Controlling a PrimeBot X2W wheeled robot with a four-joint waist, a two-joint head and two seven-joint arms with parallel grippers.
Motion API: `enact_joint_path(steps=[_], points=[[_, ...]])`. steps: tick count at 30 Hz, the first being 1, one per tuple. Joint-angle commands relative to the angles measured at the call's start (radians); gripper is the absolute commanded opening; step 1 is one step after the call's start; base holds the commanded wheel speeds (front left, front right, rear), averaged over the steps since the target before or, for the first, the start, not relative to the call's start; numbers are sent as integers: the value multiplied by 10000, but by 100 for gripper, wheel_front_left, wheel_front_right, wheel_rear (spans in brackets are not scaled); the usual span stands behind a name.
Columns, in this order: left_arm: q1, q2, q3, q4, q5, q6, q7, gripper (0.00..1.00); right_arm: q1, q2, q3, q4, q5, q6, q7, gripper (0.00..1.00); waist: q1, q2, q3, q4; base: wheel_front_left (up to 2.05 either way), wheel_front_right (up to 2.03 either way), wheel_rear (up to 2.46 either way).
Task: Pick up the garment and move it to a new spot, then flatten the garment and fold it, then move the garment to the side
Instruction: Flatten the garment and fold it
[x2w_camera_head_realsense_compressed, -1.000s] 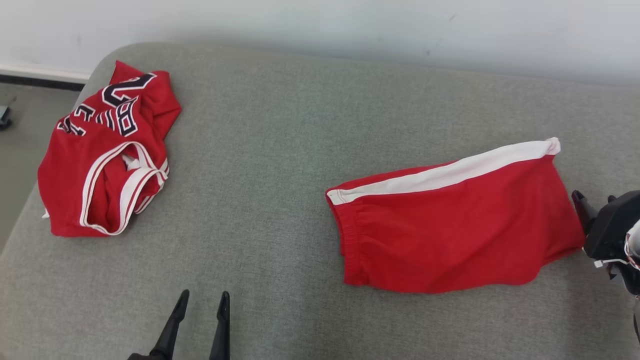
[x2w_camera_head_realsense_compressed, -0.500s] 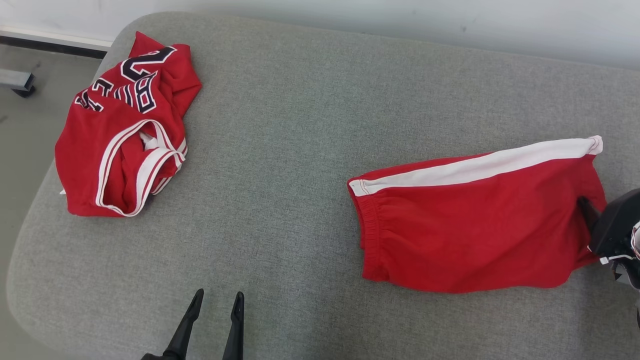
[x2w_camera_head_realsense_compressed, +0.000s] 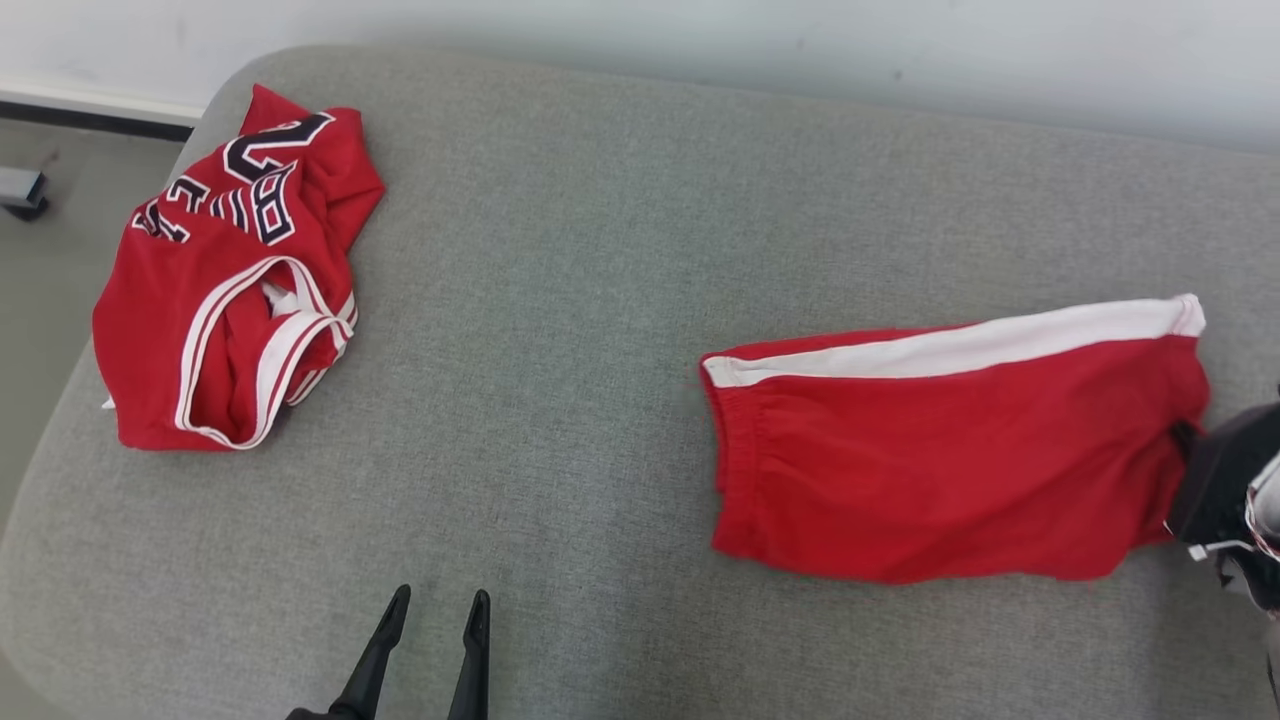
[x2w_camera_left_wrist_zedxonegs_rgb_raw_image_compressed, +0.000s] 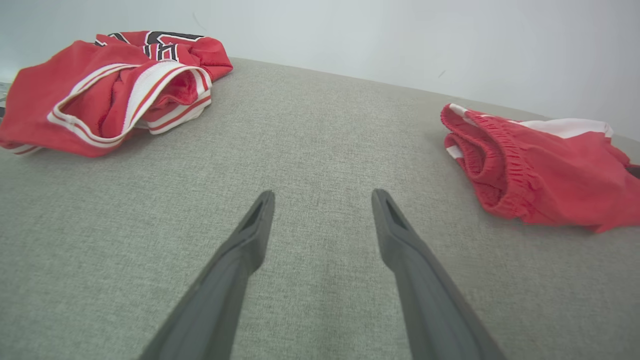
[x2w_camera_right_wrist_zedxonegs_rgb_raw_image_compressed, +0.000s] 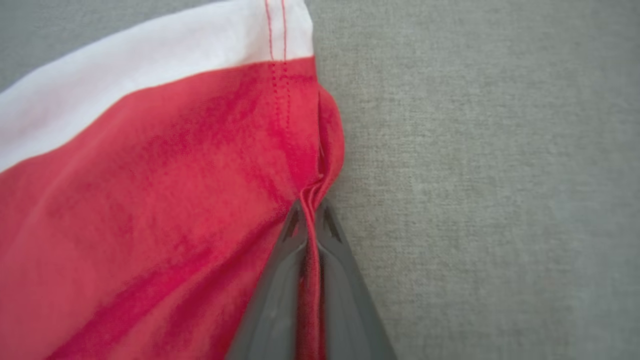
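L gripper (x2w_camera_head_realsense_compressed: 432, 612) sits at the btm of the head view, left of middle. Its fingers are fully apart w/ a wide gap and nothing in it, low over the bare cushion (x2w_camera_head_realsense_compressed: 600, 250).

R gripper (x2w_camera_right_wrist_zedxonegs_rgb_raw_image_compressed: 310, 212) is at the right edge of the head view, pinched tight on the shorts (x2w_camera_head_realsense_compressed: 950, 460). R wrist view shows a thin fold of red hem squeezed between its fingers.

The shorts lie right of middle in the head view, flat-ish. Waistband is at the left, white stripe along the top edge, hem at the right.

They look soft, thin and light, prob. a bit slippy. They look folded in half. Pulled by one spot, they will sag and bunch. The hem pinch can drag them, but a second hold at the waistband end would keep them neat. I can't tell how many layers the pinch has, as it's blurry there.

Upper left there is a crumpled jersey (x2w_camera_head_realsense_compressed: 220, 290), well apart from the shorts, near the cushion's corner.

The cushion is grey woven cloth, a bit rough, so the shorts may catch & wrinkle if slid. There is lots of bare room between the two clothes.

Behind is a pale wall (x2w_camera_head_realsense_compressed: 700, 30). At far left is a strip of floor (x2w_camera_head_realsense_compressed: 40, 280).
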Motion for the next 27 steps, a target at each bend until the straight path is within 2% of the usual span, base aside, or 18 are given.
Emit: enact_joint_path(steps=[1,10,19,23,27], points=[[84,-19,23,20,-19,8,-32,100,354,-91,-114,27,-116,-44,-52,0,-1,-1,-216,-170,0,0,0],[194,-24,15,86,-108,8,-32,100,1045,-232,-969,-868,-523,-36,-181,0,-1,-1,-656,-618,0,0,0],[281,-31,-7,203,-131,9,-32,100,1775,-282,-2024,-1832,-1051,-36,-39,0,-1,-1,-967,-765,0,0,0],[378,-34,1,250,-161,9,-32,100,1956,-88,-2001,-2354,-1149,-36,119,0,-1,-1,-1148,-794,0,0,0],[440,-37,-36,288,-182,9,-32,100,2095,164,-1436,-2999,-1037,-36,267,0,-1,-1,-1362,-808,0,0,0]])
